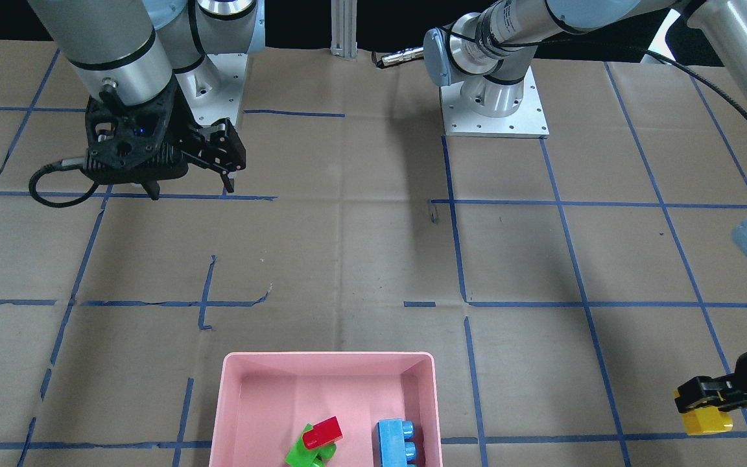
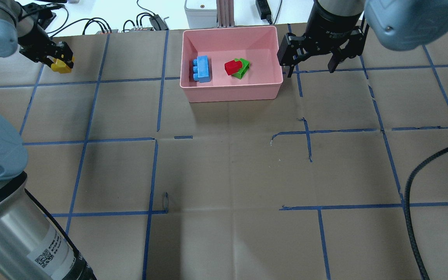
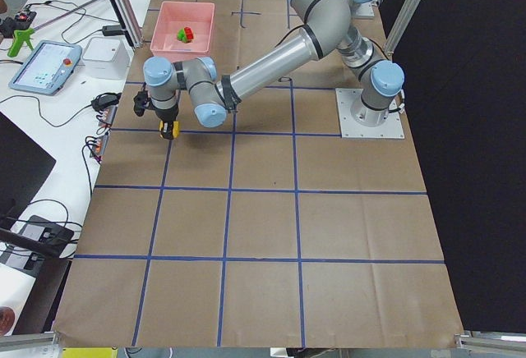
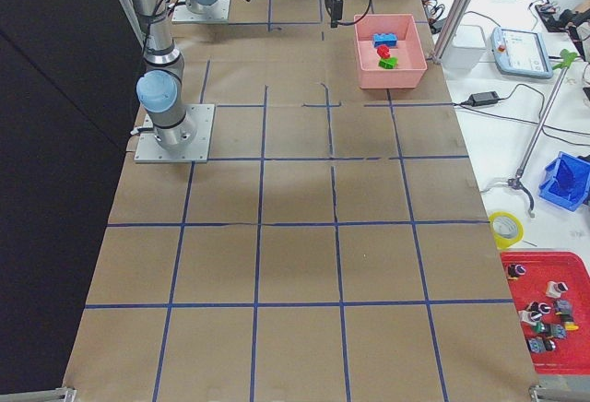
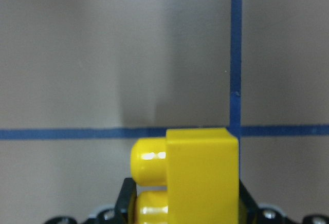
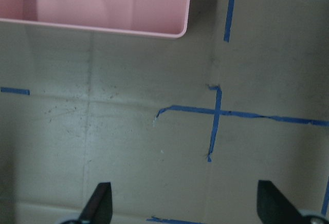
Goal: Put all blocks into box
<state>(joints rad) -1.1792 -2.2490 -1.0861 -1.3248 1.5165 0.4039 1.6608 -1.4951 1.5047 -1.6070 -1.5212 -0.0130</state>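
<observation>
The pink box (image 2: 231,94) stands at the table's far middle; it also shows in the front view (image 1: 328,355) and the right wrist view (image 6: 103,8). Inside it lie the light blue block (image 2: 202,69), and the red block (image 2: 231,67) resting on the green block (image 2: 243,68). My left gripper (image 2: 61,64) is shut on the yellow block (image 5: 200,175), far to the box's left and low over the table (image 1: 704,405). My right gripper (image 2: 310,70) is open and empty, hovering just right of the box.
Cables and grey devices (image 2: 146,19) and an aluminium post (image 2: 224,13) line the far edge behind the box. A thick black cable (image 2: 422,175) hangs over the right side. Blue tape lines grid the brown paper table (image 2: 228,175).
</observation>
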